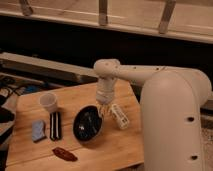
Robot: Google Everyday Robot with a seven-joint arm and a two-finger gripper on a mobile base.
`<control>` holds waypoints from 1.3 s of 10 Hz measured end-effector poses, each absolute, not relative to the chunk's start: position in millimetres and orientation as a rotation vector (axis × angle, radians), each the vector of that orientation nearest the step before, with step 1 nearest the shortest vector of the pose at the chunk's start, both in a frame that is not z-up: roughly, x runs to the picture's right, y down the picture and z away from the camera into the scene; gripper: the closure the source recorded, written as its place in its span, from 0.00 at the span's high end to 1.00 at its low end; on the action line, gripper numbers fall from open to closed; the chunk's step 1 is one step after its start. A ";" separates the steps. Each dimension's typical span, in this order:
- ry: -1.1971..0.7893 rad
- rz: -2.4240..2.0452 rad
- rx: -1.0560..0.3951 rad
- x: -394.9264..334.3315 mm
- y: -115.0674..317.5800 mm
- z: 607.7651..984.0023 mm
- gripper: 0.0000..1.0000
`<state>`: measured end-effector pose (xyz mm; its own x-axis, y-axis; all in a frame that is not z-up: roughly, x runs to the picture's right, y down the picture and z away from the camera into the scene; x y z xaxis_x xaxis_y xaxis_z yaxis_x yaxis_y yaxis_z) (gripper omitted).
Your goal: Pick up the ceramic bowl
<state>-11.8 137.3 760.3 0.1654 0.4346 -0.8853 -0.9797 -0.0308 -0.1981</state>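
Ceramic bowl [87, 126], black, glossy, held over mid wooden table [117, 146], btwn flat black item [55, 125] and white obj [120, 116]; gripper [103, 110] at bowl's upper-right rim, in contact, closed; white paper cup [48, 102] to upper left.

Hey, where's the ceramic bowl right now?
In the camera view, the ceramic bowl is held tilted over the middle of the wooden table, between a black rectangular object on its left and a white object on its right; the gripper hangs at its upper-right rim.
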 end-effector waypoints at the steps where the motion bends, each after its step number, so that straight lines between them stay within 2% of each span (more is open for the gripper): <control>1: 0.710 1.302 -1.012 -11.1 136.2 759.0 0.04; 13: 0.684 1.292 -1.021 -13.0 124.5 739.9 0.04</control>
